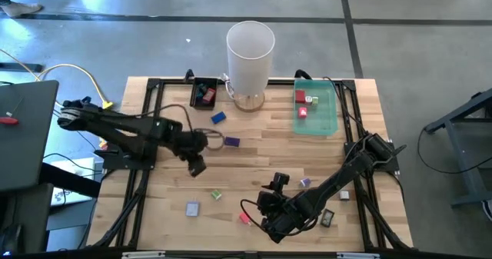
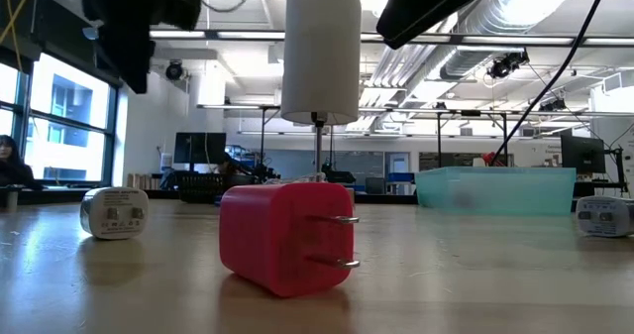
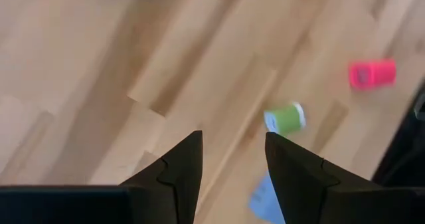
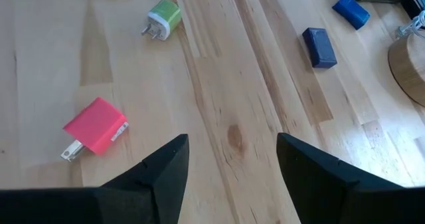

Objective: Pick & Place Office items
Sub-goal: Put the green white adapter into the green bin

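Hovering over the near middle of the wooden table (image 1: pixel 254 163), my right gripper (image 1: pixel 270 205) holds nothing, its fingers parted around bare wood. A pink plastic plug-shaped charger block (image 4: pixel 96 126) lies on the boards just to its left, prongs pointing to the right. My left gripper (image 1: pixel 196 165), also empty and partly open, is moving farther off, so my right arm is nearer, with open wood around.

pink plug block (image 4: pixel 97 125), green plug block (image 4: pixel 163 16)
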Tool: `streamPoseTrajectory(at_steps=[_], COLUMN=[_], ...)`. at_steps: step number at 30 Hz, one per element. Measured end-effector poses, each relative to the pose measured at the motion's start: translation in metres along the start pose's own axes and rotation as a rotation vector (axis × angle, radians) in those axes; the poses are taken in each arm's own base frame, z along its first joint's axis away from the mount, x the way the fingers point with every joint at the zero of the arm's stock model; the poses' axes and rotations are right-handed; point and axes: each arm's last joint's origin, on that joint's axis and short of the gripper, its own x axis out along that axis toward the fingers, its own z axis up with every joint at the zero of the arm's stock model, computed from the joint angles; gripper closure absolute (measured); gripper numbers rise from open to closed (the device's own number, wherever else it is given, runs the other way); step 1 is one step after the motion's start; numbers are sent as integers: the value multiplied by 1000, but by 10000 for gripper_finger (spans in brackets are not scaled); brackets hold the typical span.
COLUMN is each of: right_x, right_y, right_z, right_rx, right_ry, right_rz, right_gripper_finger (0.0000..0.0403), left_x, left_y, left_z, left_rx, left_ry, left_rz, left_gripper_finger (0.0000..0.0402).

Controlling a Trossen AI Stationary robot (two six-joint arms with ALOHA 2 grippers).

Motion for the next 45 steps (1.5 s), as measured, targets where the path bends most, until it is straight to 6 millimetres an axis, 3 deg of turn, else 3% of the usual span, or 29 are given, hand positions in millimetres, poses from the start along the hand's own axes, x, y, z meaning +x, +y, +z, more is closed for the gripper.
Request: streamPoseTrajectory(at_steps=[8,17,24,35,45], right_x=[1,3,4,6,5], right_y=[-1,-3,-3,-4,-3], right_z=[1,3,4,5,5], right_rx=[7,14,20,26,25], right_ry=[-1,0,3,12,17], right_rz=[-1,-3,6,13,21], right_gripper_finger=[188,188,188,188,188], left_x=[15,53,71,74,76], left_y=[-37,-77,-79,-78,-76], left_z=[-29,-59,-58,-54,-50], left_rx=[383,822,777,743,733], left_ry=[-46,-82,-42,3,10], left_rz=[24,35,33,-10,-8], left_gripper_finger=[244,244,244,241,169])
